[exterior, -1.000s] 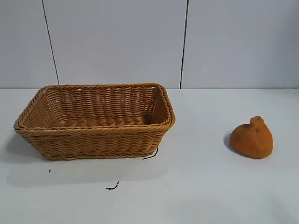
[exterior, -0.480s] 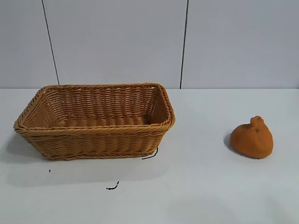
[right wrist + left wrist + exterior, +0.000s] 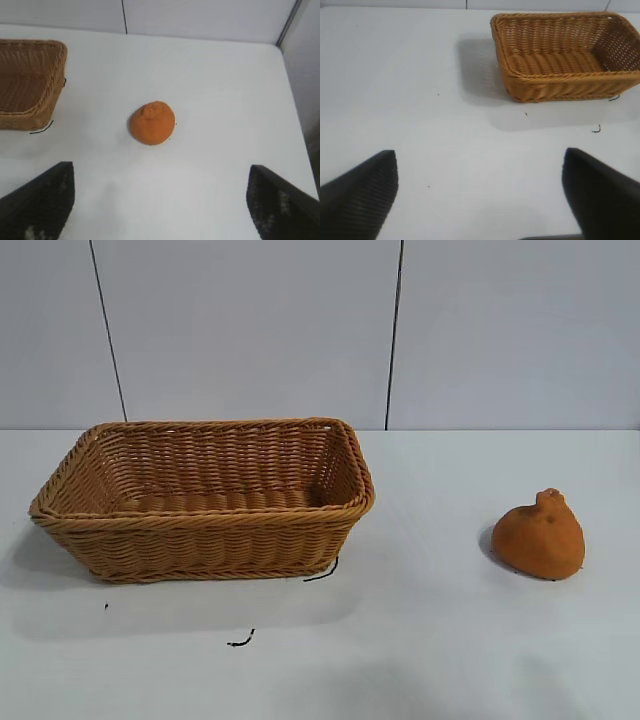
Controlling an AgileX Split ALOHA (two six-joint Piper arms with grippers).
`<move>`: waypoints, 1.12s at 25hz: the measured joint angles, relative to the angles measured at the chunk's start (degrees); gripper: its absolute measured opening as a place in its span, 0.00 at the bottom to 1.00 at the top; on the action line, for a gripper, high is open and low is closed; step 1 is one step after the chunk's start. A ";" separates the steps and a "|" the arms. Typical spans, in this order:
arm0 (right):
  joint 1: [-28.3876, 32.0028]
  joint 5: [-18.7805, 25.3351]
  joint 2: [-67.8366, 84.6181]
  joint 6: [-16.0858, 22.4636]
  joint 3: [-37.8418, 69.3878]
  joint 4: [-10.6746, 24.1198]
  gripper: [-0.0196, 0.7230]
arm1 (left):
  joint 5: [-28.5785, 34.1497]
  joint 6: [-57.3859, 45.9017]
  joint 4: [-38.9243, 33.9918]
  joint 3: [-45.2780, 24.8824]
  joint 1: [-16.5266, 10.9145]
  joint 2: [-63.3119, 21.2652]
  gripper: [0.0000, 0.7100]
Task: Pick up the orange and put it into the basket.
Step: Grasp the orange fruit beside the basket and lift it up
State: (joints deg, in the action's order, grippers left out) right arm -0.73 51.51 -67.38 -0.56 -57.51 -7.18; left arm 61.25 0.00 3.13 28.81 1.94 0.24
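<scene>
While the orange (image 3: 540,536) sits on the white table (image 3: 450,640) at the exterior view's right, well apart from the basket (image 3: 205,498) at the left, we see neither arm in that view. The fruit rests on its rounded body with its knobby neck pointing up, and nothing touches it. The basket stands upright on the table with nothing inside it, and a few small dark marks (image 3: 321,572) lie on the table along its near side. In our right wrist view, the right gripper (image 3: 160,200) hangs above the table with its jaws spread wide; the orange (image 3: 152,122) lies beyond the two dark fingers (image 3: 37,205), roughly in line with the gap between them, and a corner of the basket (image 3: 30,85) shows farther off. In our left wrist view, the left gripper (image 3: 480,195) is likewise wide open over bare table, holding nothing, with the basket (image 3: 565,55) well ahead of it.
</scene>
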 joint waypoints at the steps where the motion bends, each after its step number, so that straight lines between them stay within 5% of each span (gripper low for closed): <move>1: 0.00 0.22 -3.65 0.00 -1.88 -0.16 0.92 | 0.00 0.00 0.00 0.00 0.00 0.00 0.90; 12: 0.00 1.08 -33.13 0.00 -18.37 -0.49 0.92 | 0.00 0.00 0.00 0.00 0.00 0.00 0.90; 28: 0.00 -10.35 -54.84 -0.67 -20.46 -3.32 0.92 | 0.00 0.00 0.00 0.00 0.00 0.00 0.90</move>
State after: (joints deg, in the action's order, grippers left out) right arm -0.73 41.16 -122.21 -1.23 -77.97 -10.50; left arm 61.25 0.00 3.13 28.81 1.94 0.24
